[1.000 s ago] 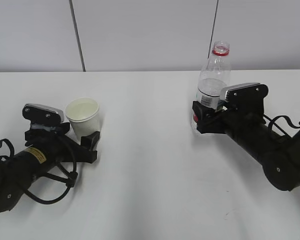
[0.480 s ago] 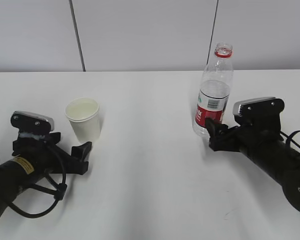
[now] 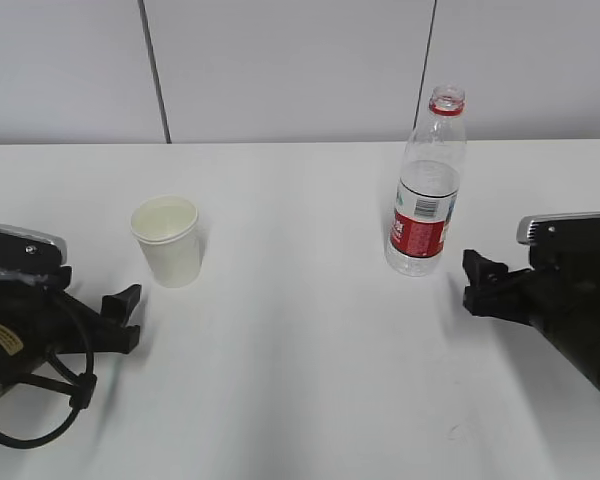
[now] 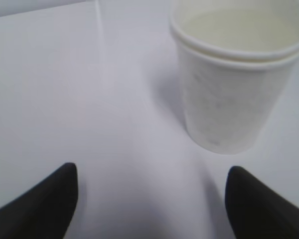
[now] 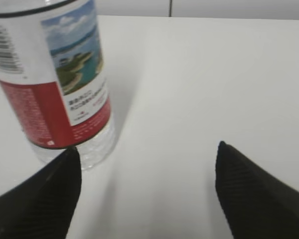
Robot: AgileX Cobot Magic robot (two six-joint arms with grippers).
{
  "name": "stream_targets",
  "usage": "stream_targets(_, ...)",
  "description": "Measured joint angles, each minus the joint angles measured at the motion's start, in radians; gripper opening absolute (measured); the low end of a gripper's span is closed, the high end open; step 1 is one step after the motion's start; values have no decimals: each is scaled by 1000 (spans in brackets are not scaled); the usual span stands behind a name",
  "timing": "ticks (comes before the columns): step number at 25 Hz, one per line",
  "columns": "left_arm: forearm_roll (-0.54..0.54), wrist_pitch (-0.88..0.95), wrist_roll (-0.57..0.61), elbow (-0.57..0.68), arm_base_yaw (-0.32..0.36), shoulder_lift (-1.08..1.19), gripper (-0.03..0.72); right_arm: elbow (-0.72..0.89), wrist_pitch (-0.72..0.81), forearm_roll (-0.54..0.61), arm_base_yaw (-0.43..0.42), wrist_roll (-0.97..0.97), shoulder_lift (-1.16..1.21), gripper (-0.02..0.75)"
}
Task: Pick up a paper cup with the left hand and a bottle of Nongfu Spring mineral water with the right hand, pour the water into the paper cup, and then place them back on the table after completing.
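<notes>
Exterior view, item 1: paper cup (image 3: 167, 240), white, upright on the table (image 3: 300, 380), left of centre; rim shows a doubled lip, interior pale. Left wrist view shows the same cup (image 4: 237, 74) upper right, with faint grey marks on its wall, standing apart from both fingers.

Item 2: bottle (image 3: 427, 185), clear plastic, uncapped, red ring at the neck, white and red label around the lower body; upright on the table, right of centre, well apart from the cup. Right wrist view shows the label (image 5: 55, 79) with a landscape picture, a barcode and a red band; clear ribbed base below it.

Item 3: left hand (image 3: 120, 315), black, with a grey-silver block on top and a yellow sticker, low at the left edge. Jaws spread wide, holding nothing; near the cup, not touching it. Fingers (image 4: 37, 209) sit at the bottom corners of its wrist view.

Item 4: right hand (image 3: 480, 285), black, grey-silver plate on top, at the right edge. Jaws wide apart and empty; bottle just ahead of the left fingertip (image 5: 37, 199), contact not visible.
</notes>
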Motion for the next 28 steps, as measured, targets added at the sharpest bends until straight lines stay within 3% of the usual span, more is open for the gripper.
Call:
stream_targets(7,-73,1,12,13,23,-61,556,47,0,76,-31,-30,-62,604)
stream_targets(18,21,139,13,14,199,-188,556,60,22,15,-184,41,-108,594)
stream_targets(24,32,232,13,12,225,-244,552,-2,241,-36,-245,55,-184,594)
stream_targets(28,33,418,13,-45,226,-288,543,-91,466,-54,-246,54,-251,592)
